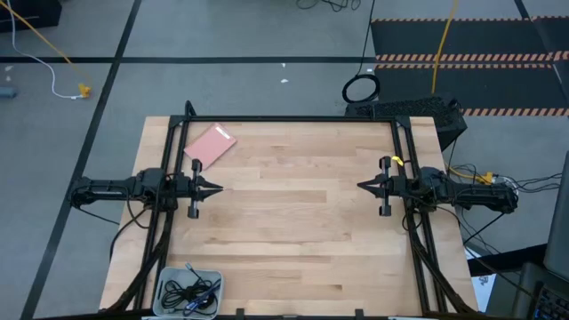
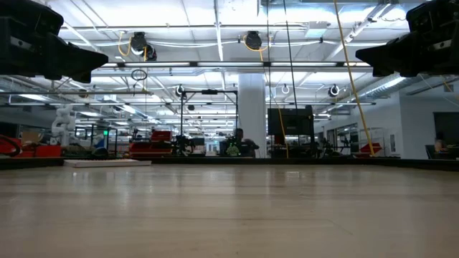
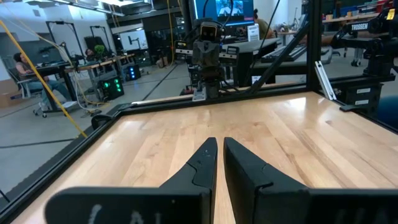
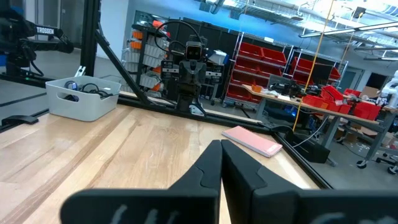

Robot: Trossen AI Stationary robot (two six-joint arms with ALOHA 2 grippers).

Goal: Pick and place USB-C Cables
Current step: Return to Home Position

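High view puts the left gripper point(image 1: 219, 187) well apart from the white bin point(image 1: 161, 292), on the bin's own side of the table point(image 1: 293, 231) but farther up it, its tips pointing inward toward the middle. Its two fingers point(image 3: 204, 163) lie almost together in the left wrist view, with only a thin slit between them and nothing held. The right gripper point(image 1: 360, 186) sits across the table from the bin, much farther from it than the left one, and mirrors the left so that the two point at each other. It is likewise nearly closed and empty, as the right wrist view confirms. In the low view both hang high off the wood. I read this matched, raised, pinched-in pose as a resting stance: tips tucked so nothing snags, arms drawn back so the board is free.

The USB-C Cables point(image 1: 190, 294) lie inside the bin as a loose tangle, black loops with a blue strand among them; I cannot count them apart. Black loops show above the bin's rim in the right wrist view. Judging by this, the placing is done and the arms are already parked.

A pink card point(image 1: 211, 145) lies flat beyond the left gripper from the bin, well apart from it.
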